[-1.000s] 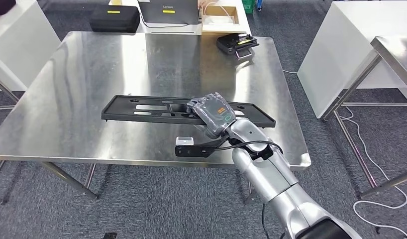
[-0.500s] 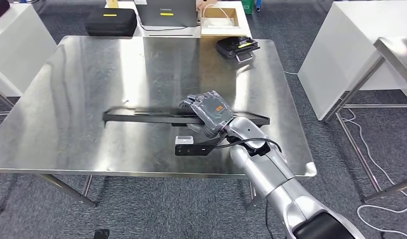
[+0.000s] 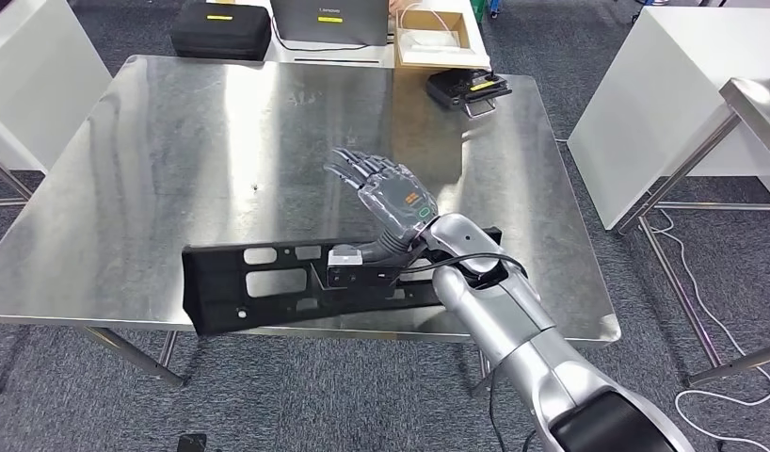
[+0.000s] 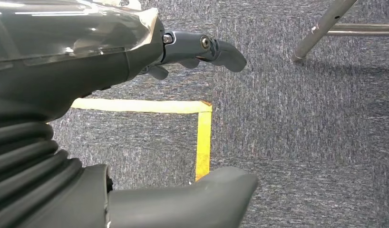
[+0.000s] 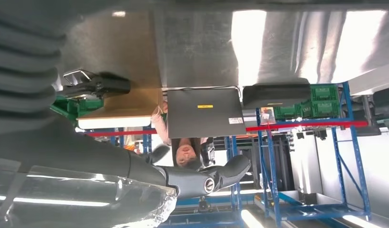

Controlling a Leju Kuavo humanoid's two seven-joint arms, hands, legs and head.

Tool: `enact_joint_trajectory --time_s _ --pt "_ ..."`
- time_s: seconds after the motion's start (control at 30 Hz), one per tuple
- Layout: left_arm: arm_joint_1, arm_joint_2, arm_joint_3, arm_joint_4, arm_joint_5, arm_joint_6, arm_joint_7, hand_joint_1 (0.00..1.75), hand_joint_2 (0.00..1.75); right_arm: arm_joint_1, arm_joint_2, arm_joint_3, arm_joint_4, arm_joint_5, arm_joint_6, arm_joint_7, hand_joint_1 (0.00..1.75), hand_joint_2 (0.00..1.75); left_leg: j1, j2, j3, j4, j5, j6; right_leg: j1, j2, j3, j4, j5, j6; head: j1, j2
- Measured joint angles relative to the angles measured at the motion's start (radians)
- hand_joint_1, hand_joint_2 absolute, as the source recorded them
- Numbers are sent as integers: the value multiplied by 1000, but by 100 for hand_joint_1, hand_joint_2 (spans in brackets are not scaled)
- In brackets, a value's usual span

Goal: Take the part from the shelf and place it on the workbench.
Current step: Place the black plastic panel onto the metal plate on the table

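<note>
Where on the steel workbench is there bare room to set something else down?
The left half of the workbench is bare, from the far edge down to the black part. The centre beyond the open right robot hand is free too. The near edge is crowded by the part and arm; the far right corner holds a black controller.

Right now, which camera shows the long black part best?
The head view: the black part lies along the workbench's near edge, below the open right hand. Neither wrist view gives a look at it.
</note>
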Motion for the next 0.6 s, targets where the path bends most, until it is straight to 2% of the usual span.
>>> enact_joint_trajectory --time_s 0.3,0.6 --pt "0 0 8 0 4 -2 9 0 0 -8 0 0 5 -2 0 0 0 0 -3 0 5 -2 -3 4 2 0 -2 -1 1 12 0 0" --pt "0 0 10 0 11 -9 14 0 0 -8 0 5 10 -2 0 -5 0 0 0 1 11 -9 -3 4 2 0 -1 -1 1 12 -1 0"
